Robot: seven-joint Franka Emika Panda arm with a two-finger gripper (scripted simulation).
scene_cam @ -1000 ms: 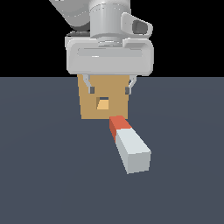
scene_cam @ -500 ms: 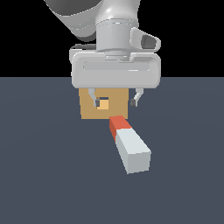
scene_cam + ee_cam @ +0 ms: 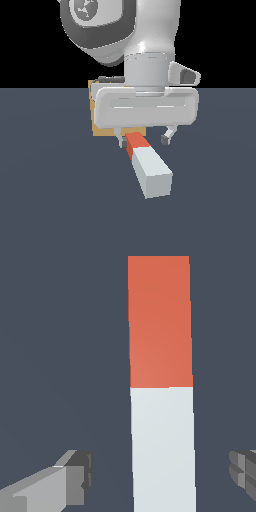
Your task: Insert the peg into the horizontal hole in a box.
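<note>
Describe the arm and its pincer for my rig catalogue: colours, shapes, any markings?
The arm is glossy pale grey-white with rounded segments, and a dark grey joint cap bearing a faint pale emblem. A short cylindrical wrist leads to a wide, rounded-rectangular pale hand body with a recessed slot across its face. The pincer has two small fingers, light grey with darker grey tips. No cables show.

The box (image 3: 101,127) is largely hidden behind the gripper (image 3: 143,139) body in the exterior view; the hole cannot be seen. The far tip of the peg's (image 3: 148,166) red end is covered by the gripper. In the wrist view, both peg (image 3: 161,406) ends and both fingers (image 3: 244,472) are cut off by the frame edges.
</note>
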